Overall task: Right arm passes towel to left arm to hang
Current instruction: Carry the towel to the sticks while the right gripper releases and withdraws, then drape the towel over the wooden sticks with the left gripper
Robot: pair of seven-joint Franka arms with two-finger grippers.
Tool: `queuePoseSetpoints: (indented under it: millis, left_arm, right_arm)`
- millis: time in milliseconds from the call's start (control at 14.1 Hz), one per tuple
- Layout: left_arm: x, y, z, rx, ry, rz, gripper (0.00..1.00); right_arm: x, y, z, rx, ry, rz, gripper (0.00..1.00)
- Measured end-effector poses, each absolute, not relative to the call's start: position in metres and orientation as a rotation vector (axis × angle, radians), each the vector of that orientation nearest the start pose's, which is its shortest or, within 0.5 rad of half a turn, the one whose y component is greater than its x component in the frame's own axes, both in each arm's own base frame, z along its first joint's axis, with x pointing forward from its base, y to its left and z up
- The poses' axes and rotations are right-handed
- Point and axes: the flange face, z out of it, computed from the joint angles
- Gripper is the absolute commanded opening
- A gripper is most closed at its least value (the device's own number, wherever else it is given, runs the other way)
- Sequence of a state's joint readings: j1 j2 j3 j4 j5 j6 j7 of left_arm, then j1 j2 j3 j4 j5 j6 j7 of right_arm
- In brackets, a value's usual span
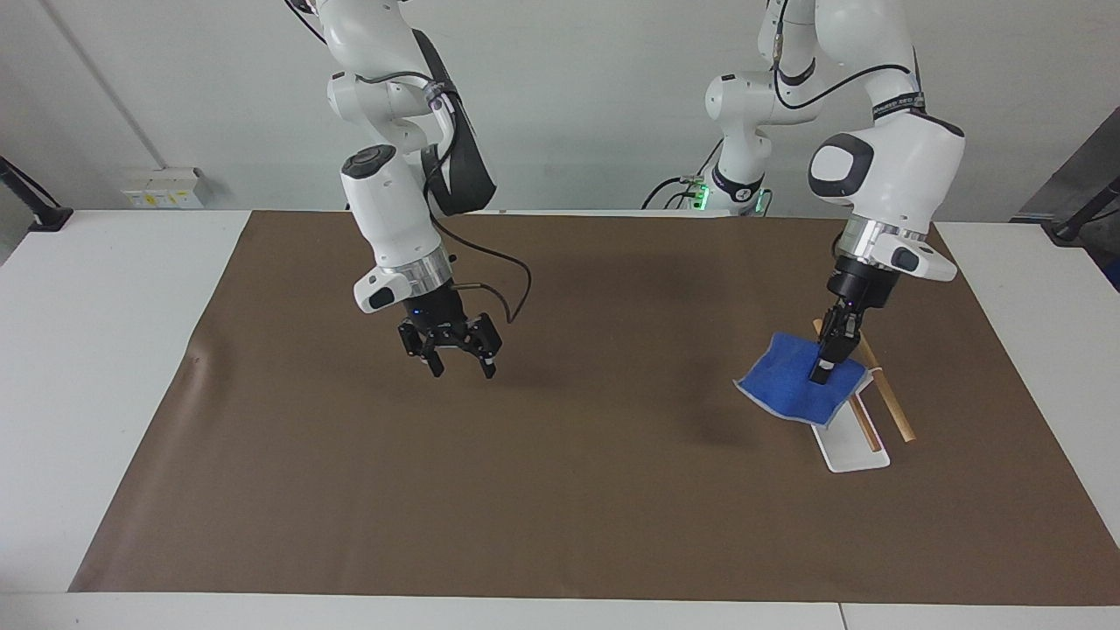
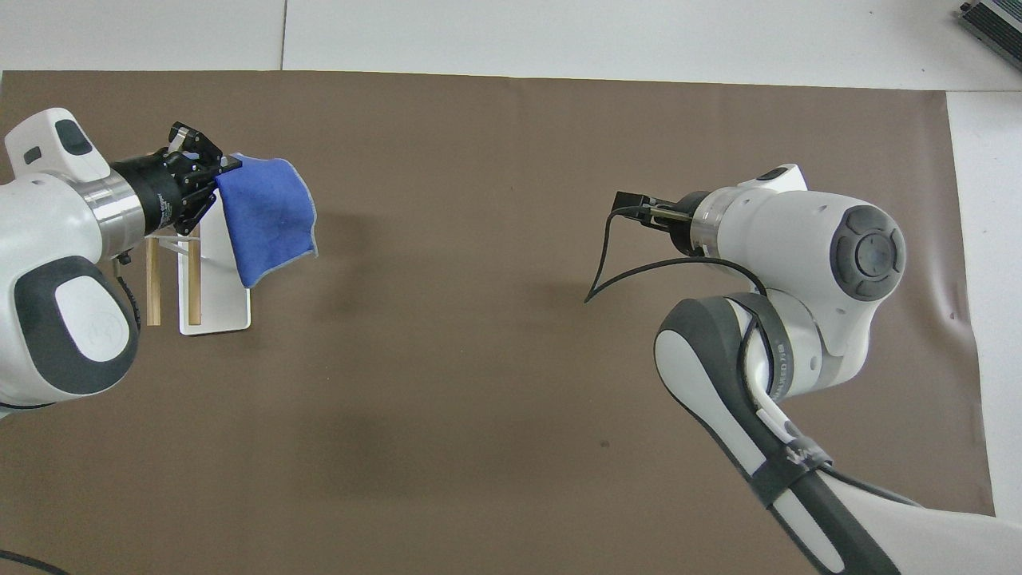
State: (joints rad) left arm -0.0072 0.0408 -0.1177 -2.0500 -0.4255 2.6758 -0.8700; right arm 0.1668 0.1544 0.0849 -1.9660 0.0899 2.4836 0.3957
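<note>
We find the left tool (image 1: 827, 367) clamped on the blue towel (image 1: 794, 390) above the two-rod rack (image 1: 853, 435), ready for draping; the right tool (image 1: 459, 357) moves away, spread and empty.

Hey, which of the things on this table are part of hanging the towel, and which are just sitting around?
Part of the job:
- towel, held up by the left gripper over the rack
- rack with two wooden rods
- right gripper, open, drawing back over the mat

Just there:
- brown mat
- white table
</note>
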Motion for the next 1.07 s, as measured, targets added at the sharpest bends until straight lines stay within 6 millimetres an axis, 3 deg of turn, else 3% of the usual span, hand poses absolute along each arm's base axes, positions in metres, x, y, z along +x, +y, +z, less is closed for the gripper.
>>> queuePoseSetpoints:
  millis: [142, 497, 781, 1065]
  left_arm:
    - [0.601, -0.029, 0.479, 2.222, 1.317, 0.510, 0.00]
    - [0.601, 0.024, 0.470, 2.309, 1.256, 0.581, 0.00]
    - [0.597, 0.065, 0.468, 2.321, 1.279, 0.619, 0.00]
    - [0.593, 0.084, 0.462, 2.344, 1.277, 0.630, 0.00]
  right_arm:
    - [0.596, 0.140, 0.462, -2.969, 0.272, -0.411, 1.00]
    - [0.573, 0.107, 0.541, -3.017, 0.324, -0.310, 1.00]
    - [0.567, 0.089, 0.581, -3.030, 0.364, -0.264, 1.00]
    - [0.561, 0.061, 0.620, -3.054, 0.385, -0.192, 1.00]
